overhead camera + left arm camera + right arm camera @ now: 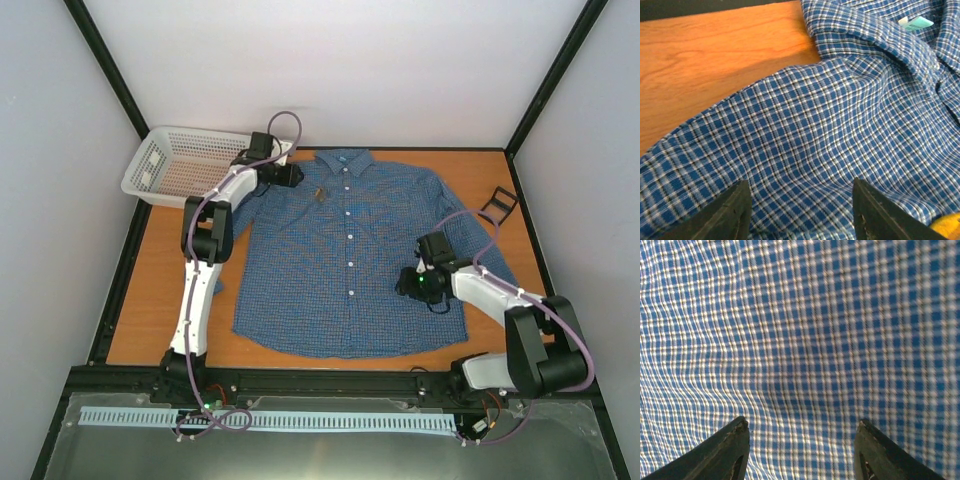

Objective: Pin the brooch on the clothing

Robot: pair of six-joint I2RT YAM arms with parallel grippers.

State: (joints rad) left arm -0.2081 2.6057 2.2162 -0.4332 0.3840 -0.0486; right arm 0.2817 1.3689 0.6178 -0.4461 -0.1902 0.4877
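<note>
The blue checked shirt (340,260) lies spread flat and front-up on the orange bench (150,300), collar (343,158) toward the far wall and its row of white buttons (349,238) running down the middle. The brooch (319,193) is a tiny golden-brown speck on the chest of the shirt, just left of the button row and a little below the collar; whether it is fastened or only resting there cannot be told. The left claw (293,176) hovers over the shirt's shoulder close beside the brooch. Its wrist view shows its fingers (735,210) spread apart with only checked cloth between them, so it is released and grips nothing. A pale label (916,22) shows inside the collar, and a blurred yellow-orange patch (947,226) at that view's lower right corner cannot be identified. The right claw (412,285) hangs low over the shirt's right side, well apart from the brooch, likewise released, fingers (730,447) parted over bare fabric. A white basket (165,165) sits at the far left corner, and a small black object (500,203) lies near the right sleeve.
</note>
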